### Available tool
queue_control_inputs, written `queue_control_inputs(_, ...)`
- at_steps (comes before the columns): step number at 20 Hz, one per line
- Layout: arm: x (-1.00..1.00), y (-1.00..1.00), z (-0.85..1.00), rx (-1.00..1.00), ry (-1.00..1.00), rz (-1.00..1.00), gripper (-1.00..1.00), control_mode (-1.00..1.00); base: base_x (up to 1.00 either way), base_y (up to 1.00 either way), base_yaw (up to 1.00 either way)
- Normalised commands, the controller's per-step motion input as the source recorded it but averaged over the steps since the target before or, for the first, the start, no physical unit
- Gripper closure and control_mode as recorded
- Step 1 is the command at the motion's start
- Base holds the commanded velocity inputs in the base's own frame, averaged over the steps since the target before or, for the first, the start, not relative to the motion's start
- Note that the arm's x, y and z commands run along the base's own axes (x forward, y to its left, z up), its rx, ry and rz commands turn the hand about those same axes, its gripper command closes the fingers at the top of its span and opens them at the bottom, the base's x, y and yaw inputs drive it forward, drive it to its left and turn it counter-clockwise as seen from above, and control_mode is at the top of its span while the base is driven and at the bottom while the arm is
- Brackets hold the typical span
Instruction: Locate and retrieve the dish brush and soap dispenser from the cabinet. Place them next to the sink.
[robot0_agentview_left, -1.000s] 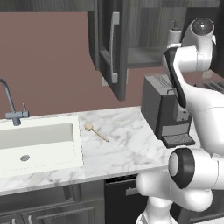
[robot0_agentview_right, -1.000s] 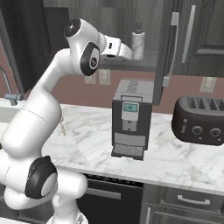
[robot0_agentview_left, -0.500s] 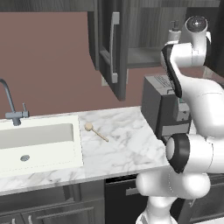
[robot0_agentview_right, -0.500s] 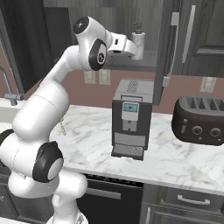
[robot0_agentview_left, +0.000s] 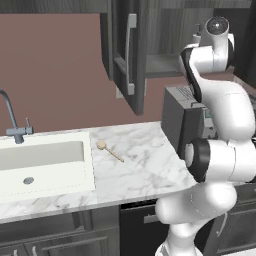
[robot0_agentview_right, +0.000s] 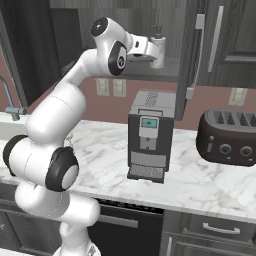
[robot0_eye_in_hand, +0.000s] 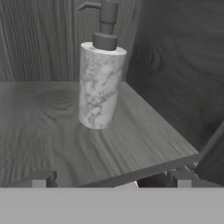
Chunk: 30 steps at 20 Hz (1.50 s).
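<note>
The soap dispenser (robot0_eye_in_hand: 99, 83), a pale marbled bottle with a dark pump top, stands upright on the shelf (robot0_eye_in_hand: 48, 131) of the open cabinet (robot0_agentview_right: 194, 75). In the right base view the soap dispenser (robot0_agentview_right: 158, 49) is just right of my gripper (robot0_agentview_right: 148, 51). My gripper (robot0_eye_in_hand: 109, 181) is open and empty, level with the shelf's front edge and a short way from the bottle. The dish brush (robot0_agentview_left: 109, 150) lies on the marble counter, just right of the sink (robot0_agentview_left: 87, 170).
A coffee machine (robot0_agentview_right: 149, 134) stands on the counter right under the open cabinet, close below my arm. A dark toaster (robot0_agentview_right: 227, 137) sits further right. The cabinet door (robot0_agentview_left: 127, 55) hangs open left of the arm. The faucet (robot0_agentview_left: 12, 117) rises behind the sink.
The hand has moved in closer to the soap dispenser on the shelf, and the wrist has risen slightly. The jaws stayed open. The brush has not moved.
</note>
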Motion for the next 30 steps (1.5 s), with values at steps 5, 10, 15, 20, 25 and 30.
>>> queue_control_inputs(5, 0.32, -0.07, 0.03, 0.0, 0.0, 0.0, -1.0, -1.0, 0.0, 0.0, 0.0)
queue_control_inputs(10, 0.28, -0.09, 0.03, 0.0, 0.0, 0.0, -1.0, -1.0, 0.0, 0.0, 0.0)
queue_control_inputs(15, 0.31, -0.13, 0.0, 0.0, 0.0, 0.0, -1.0, -1.0, 0.0, 0.0, 0.0)
queue_control_inputs(20, 0.34, -0.14, 0.0, 0.0, 0.0, 0.0, -1.0, -1.0, 0.0, 0.0, 0.0)
queue_control_inputs(25, 0.34, -0.12, 0.0, 0.0, 0.0, 0.0, -1.0, -1.0, 0.0, 0.0, 0.0)
queue_control_inputs(30, 0.3, -0.11, 0.0, 0.0, 0.0, 0.0, -1.0, -1.0, 0.0, 0.0, 0.0)
